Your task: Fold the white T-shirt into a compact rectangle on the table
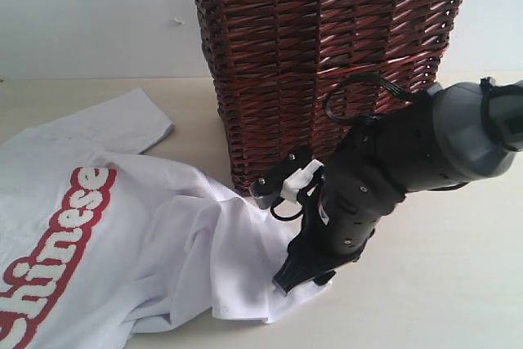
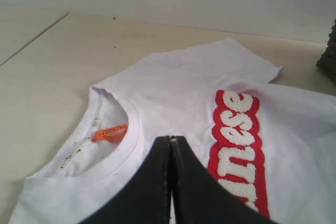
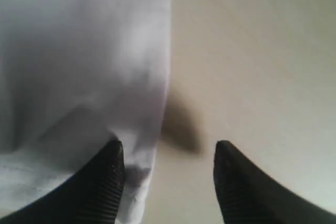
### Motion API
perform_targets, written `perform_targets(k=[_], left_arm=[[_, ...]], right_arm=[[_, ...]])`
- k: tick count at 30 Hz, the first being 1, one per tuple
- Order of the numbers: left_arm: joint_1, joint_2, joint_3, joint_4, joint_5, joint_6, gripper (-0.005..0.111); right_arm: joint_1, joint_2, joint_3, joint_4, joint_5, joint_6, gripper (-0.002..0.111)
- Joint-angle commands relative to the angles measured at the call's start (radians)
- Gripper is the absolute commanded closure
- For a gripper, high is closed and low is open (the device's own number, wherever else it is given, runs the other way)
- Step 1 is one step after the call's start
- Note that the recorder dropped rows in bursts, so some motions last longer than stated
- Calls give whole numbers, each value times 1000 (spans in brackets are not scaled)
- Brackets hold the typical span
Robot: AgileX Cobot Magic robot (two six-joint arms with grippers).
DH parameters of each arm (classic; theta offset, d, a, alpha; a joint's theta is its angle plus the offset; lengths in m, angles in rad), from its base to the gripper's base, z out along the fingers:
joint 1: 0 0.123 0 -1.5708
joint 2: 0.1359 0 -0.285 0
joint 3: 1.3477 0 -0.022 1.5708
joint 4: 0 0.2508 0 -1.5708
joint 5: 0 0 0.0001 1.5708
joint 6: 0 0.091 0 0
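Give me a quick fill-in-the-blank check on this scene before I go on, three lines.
The left gripper, over the white T-shirt, has its jaws ____. The right gripper has its jaws ____ at the shirt's edge. The shirt's small tag is ____.
Missing words: shut; open; orange.

left claw (image 2: pixel 170 140) pressed closed, right claw (image 3: pixel 168 146) parted

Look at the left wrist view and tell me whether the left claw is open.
No, the left claw has its two black fingers pressed together with no gap, by the collar of the white T-shirt.
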Motion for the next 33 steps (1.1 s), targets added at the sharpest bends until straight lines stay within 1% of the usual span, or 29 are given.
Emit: perform_targets(k=[1,3,4,6,9,10,13,18,21,27,33], left_arm=[[4,-6,-1,-4,-8,2,107],[4,-6,-1,-4,-8,2,107],[4,-6,-1,-4,-8,2,107],[4,-6,-1,-4,-8,2,107],[4,-6,-1,-4,-8,4,107],[4,-6,-1,-4,-8,4,107],[4,-6,-1,-4,-8,4,107],[4,-6,-1,-4,-8,4,107],[4,-6,-1,-4,-8,4,107],[4,-6,-1,-4,-8,4,107],[4,-6,-1,-4,-8,4,107]], right_arm=[[-4,46,-1,138,-83,-136,58],[-4,64,-1,120,-90,-123,63],[-4,74,-1,103,-83,-107,67],[-4,93,-1,87,-62,-95,79],[-4,110,-1,40,3,-97,104],[-4,110,-1,11,30,-95,108],[-4,83,-1,-83,121,-47,108],[-4,-43,-1,-383,184,227,108],[-4,-140,-13,-543,224,343,108],[-4,-225,-100,-716,378,403,108],[-4,-239,-161,-778,362,410,108]])
